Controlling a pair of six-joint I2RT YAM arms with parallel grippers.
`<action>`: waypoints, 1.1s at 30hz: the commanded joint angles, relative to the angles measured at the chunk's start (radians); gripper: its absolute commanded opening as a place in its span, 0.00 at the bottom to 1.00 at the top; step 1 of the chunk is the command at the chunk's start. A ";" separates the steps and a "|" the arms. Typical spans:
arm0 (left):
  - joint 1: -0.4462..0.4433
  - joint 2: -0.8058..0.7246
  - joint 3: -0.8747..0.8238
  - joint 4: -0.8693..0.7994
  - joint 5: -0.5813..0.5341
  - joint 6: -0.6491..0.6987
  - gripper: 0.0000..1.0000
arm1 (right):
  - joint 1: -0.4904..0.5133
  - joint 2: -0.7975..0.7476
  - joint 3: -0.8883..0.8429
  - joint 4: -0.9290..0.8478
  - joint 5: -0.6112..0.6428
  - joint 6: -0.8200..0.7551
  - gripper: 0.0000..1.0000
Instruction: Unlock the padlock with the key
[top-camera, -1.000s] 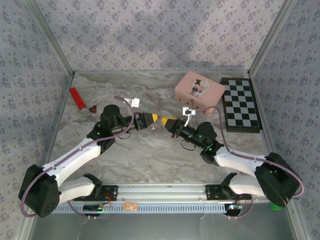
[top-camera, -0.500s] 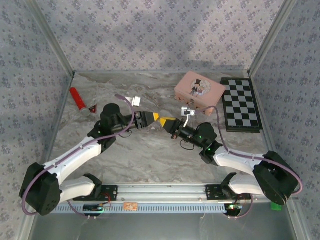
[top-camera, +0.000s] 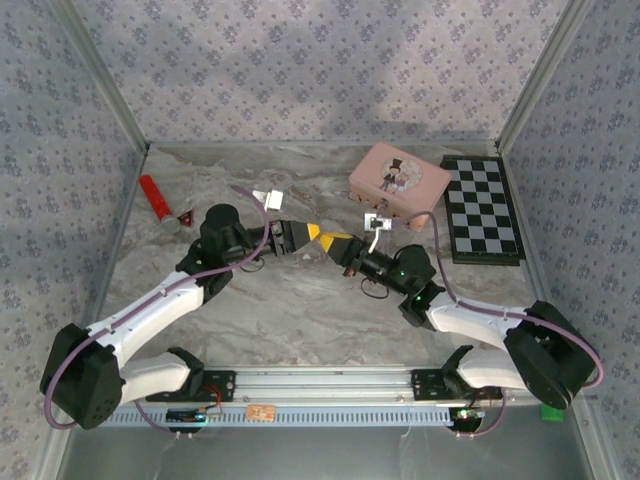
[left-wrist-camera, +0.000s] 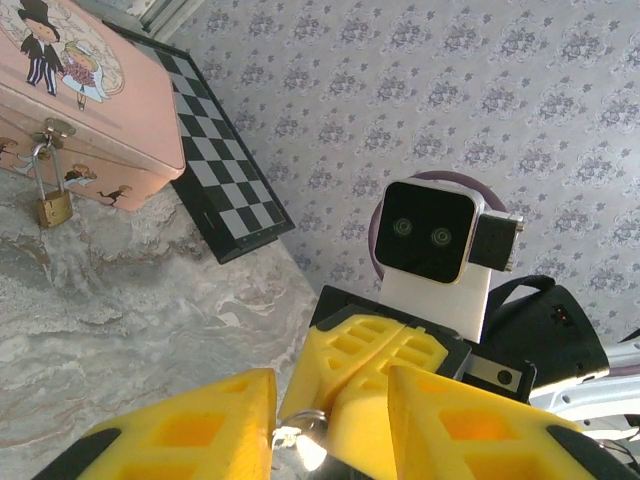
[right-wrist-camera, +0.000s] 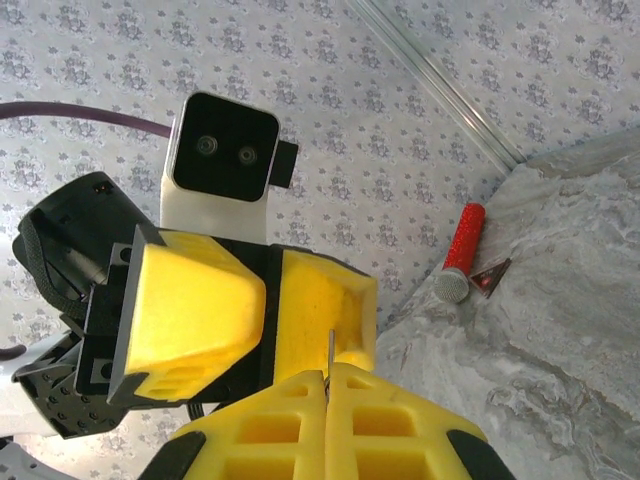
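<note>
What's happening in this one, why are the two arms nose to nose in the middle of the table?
This looks like a handover of the key. The right gripper is shut on the key, whose thin blade sticks out past its yellow tips. The left gripper is open, its fingers either side of that blade without clamping it. The padlock hangs from the clasp of the pink tin, off to the side, with neither gripper touching it.

Brass padlock (left-wrist-camera: 55, 208) on pink-tin clasp (left-wrist-camera: 56, 130); thin key (right-wrist-camera: 329, 350) edge-on in R gripper (right-wrist-camera: 326, 382)
</note>
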 joint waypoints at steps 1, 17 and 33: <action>0.004 0.000 0.028 0.030 0.026 0.005 0.36 | -0.007 0.003 0.007 0.054 -0.012 0.021 0.00; -0.013 -0.004 0.028 0.032 0.043 0.038 0.25 | -0.019 0.032 -0.002 0.074 -0.006 0.049 0.00; -0.034 -0.017 0.031 0.012 0.027 0.064 0.09 | -0.024 0.051 -0.008 0.092 -0.006 0.069 0.00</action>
